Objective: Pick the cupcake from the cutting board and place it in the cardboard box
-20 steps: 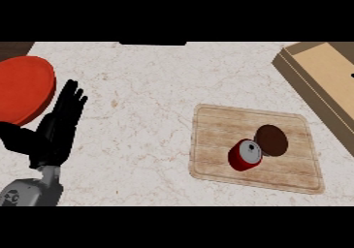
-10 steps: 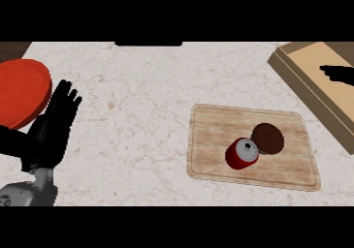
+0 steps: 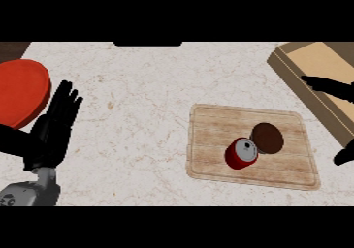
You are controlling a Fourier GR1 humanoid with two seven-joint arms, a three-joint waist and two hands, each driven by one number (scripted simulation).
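Counter (image 3: 151, 87) showing pale cream marble with faint brown veining. Cutting board (image 3: 215, 160) showing light wood grain. Cupcake (image 3: 267, 138) appearing dark brown. Can (image 3: 242, 153) showing red (grey top). Plate (image 3: 18, 92) glowing orange-red. Cardboard box (image 3: 315, 63) showing tan. Hands showing black.

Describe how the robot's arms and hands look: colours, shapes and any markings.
The left hand is matte black with long slim fingers and a thick thumb, joined to a grey cylindrical forearm bearing small dark round marks. The right hand shows only as black finger shapes at the view's right edge; its forearm is not visible.
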